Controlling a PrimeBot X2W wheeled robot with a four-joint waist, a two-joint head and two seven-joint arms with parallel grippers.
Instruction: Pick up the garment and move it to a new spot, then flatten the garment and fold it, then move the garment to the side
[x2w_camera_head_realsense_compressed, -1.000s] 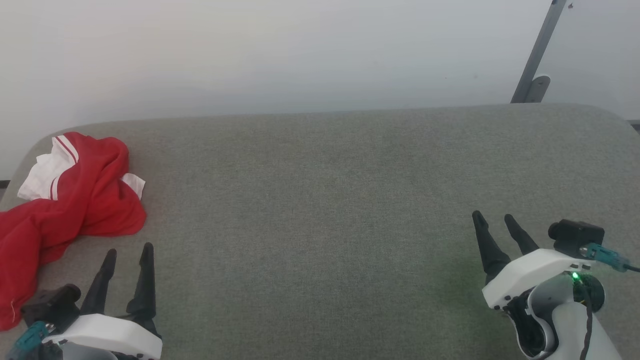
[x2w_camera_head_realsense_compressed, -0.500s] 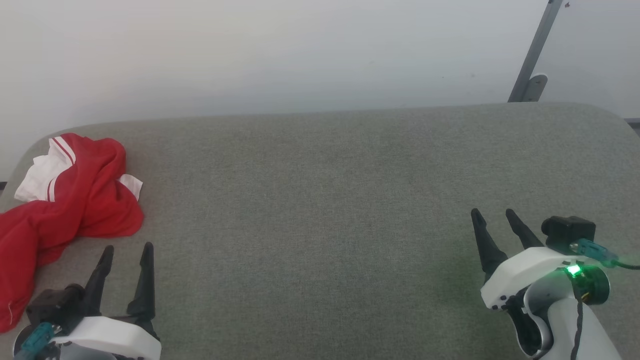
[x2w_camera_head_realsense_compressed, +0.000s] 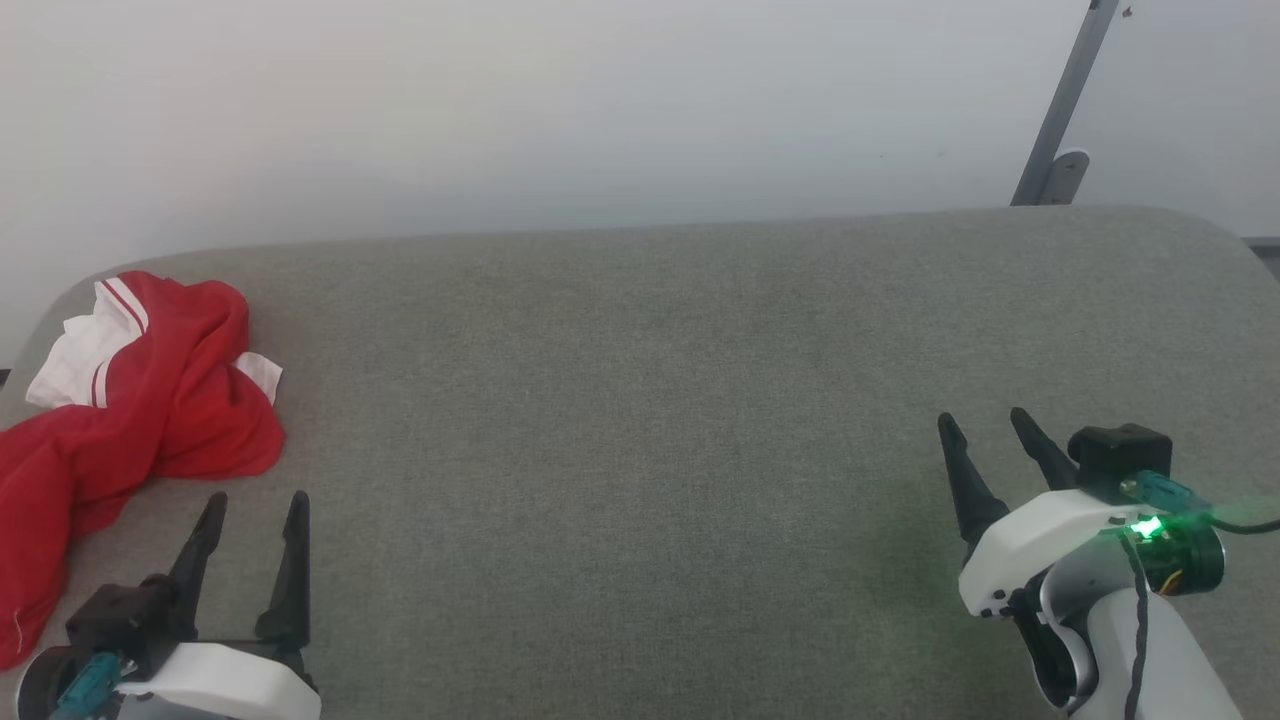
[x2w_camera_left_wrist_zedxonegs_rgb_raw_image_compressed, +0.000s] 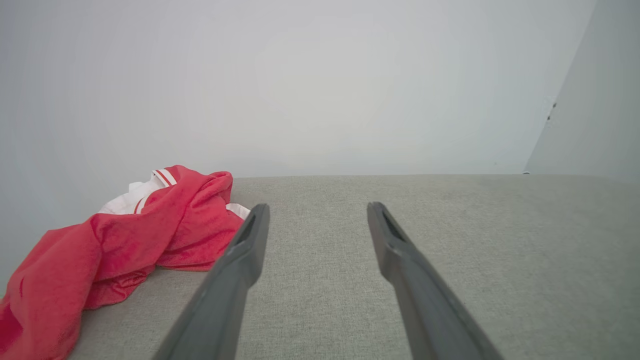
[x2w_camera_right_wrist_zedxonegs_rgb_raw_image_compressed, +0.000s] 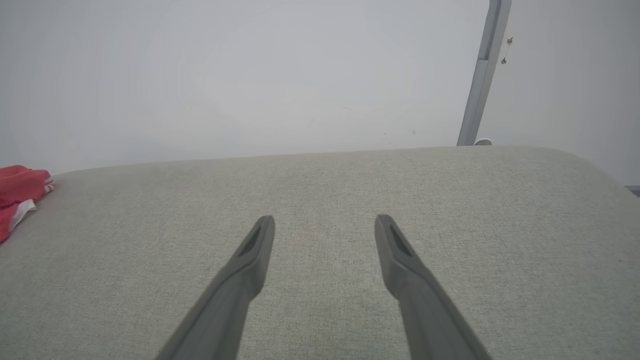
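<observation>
The garment (x2w_camera_head_realsense_compressed: 140, 410) lies crumpled at the far left of the grey fabric table (x2w_camera_head_realsense_compressed: 650, 400): red cloth with white sleeve parts and red-striped trim, one end hanging over the left edge. In the left wrist view the garment (x2w_camera_left_wrist_zedxonegs_rgb_raw_image_compressed: 130, 245) sits just left of my fingers. My left gripper (x2w_camera_head_realsense_compressed: 255, 502) stands open a little in front of and to the right of the heap, touching nothing. My right gripper (x2w_camera_head_realsense_compressed: 983, 420) is open over bare table at the lower right. The right wrist view catches a bit of the garment (x2w_camera_right_wrist_zedxonegs_rgb_raw_image_compressed: 17, 192) at its left edge.
A pale wall rises behind the table. A grey metal strut (x2w_camera_head_realsense_compressed: 1060, 110) leans at the back right, past the table's rounded corner. The table's middle and right are bare grey fabric.
The head view has shifted slightly, so the garment and strut sit a bit further left. Both grippers stay open; the right wrist has risen a little, and the left has dropped slightly in the picture.
</observation>
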